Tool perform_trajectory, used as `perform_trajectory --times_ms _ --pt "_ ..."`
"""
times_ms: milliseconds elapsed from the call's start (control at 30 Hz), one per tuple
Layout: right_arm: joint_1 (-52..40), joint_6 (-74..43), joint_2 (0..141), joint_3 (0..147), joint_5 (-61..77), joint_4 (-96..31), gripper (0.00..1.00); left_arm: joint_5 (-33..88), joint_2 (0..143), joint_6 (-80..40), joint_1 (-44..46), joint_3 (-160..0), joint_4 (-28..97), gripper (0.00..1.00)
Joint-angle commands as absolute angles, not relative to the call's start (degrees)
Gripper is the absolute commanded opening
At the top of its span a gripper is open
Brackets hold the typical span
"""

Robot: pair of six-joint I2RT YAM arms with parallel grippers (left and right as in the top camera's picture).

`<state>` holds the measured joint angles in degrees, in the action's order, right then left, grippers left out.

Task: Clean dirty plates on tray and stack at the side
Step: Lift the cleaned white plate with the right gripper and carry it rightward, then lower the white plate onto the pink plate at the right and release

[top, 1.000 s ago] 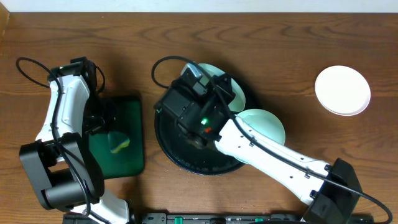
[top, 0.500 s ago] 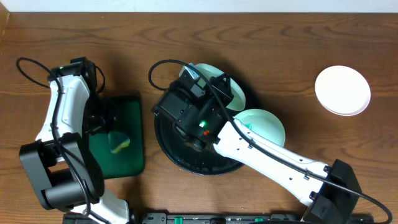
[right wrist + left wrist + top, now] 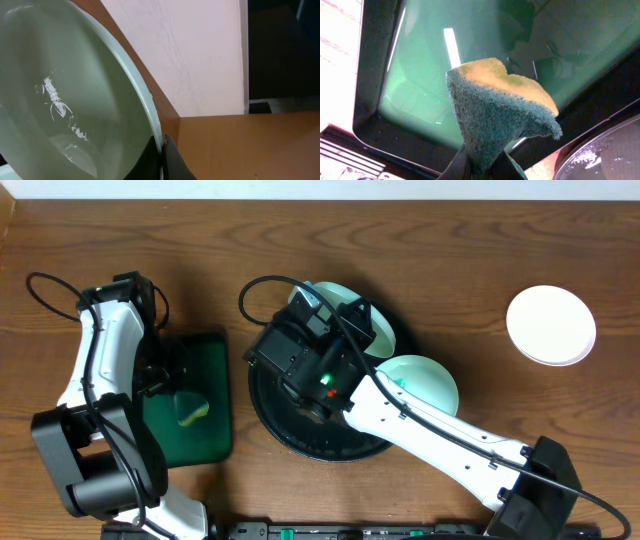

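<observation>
Three plates (image 3: 551, 326); left gripper (image 3: 480, 167) clamps one sponge (image 3: 495, 110); right gripper (image 3: 161, 150) clamps one plate (image 3: 75, 100)

table (image 3: 450, 270) – matt wood | plate (image 3: 60, 100) – glossy, smooth | sponge (image 3: 490, 125) rough, fibrous

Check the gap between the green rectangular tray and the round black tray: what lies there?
Nothing: the overhead view shows only a narrow strip of bare wooden table between the green tray and the black tray.
</observation>
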<state>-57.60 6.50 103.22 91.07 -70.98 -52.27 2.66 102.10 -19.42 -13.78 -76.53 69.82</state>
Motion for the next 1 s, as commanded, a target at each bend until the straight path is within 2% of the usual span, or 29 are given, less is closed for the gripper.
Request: perform_trajectory --times_ms 0,233,433,567,733,967 --pt "-57.87 6.52 101.89 92.38 -73.49 -52.07 0.01 2.59 102.74 -18.65 -14.06 -76.23 70.00 0.08" --pt "-57.74 5.43 101.89 92.38 -70.52 -52.07 0.01 2.59 102.74 -18.65 -14.06 -76.23 70.00 0.07" --pt "-53.76 -10.98 101.89 92.38 -38.02 -55.00 0.01 2.59 102.74 -18.65 -14.09 -76.23 70.00 0.07" --pt "-49.25 -20.51 101.89 92.38 -23.70 -54.15 0.01 2.61 102.74 -18.65 -14.06 -76.23 69.97 0.07" --pt "-40.56 -26.52 101.89 92.71 -13.26 -53.58 0.01 2.63 102.74 -18.65 -14.06 -76.23 70.00 0.08" --pt "-19.97 -28.71 101.84 92.79 -0.40 -56.90 0.01 3.68 102.74 -18.65 -14.06 -76.23 69.89 0.07"
